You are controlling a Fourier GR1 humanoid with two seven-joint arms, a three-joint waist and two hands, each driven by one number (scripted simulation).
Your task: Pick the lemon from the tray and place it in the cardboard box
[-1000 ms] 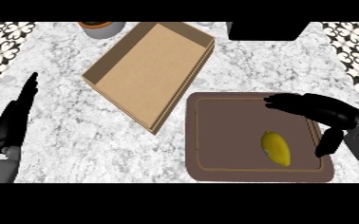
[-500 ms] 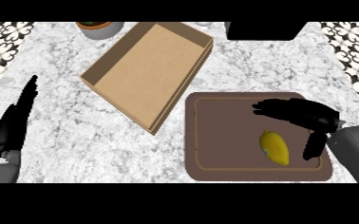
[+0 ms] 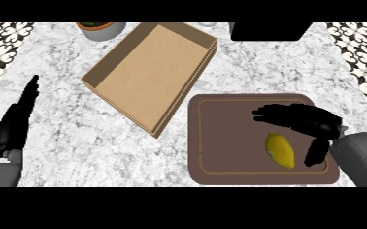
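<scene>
A yellow lemon [image 3: 280, 150] lies on the right half of the brown tray [image 3: 222, 145]. My right hand [image 3: 305, 120] hovers over it from the right, open, with its fingers stretched above the lemon's far end and its thumb hanging at the lemon's right side. Nothing is held. The open cardboard box [image 3: 152, 73] lies tilted on the counter up and left of the tray, with nothing inside. At the left edge my left hand [image 3: 18, 121] rests open, fingers pointing up.
A grey pot with a plant [image 3: 100, 29] stands at the back left, just beyond the box's far corner. A black appliance [image 3: 270, 31] sits at the back right. Marble counter lies between the box and my left hand.
My right hand has moved a little left and down over the tray, still at the lemon's far end and right side. The lemon, box and left hand have stayed put.
</scene>
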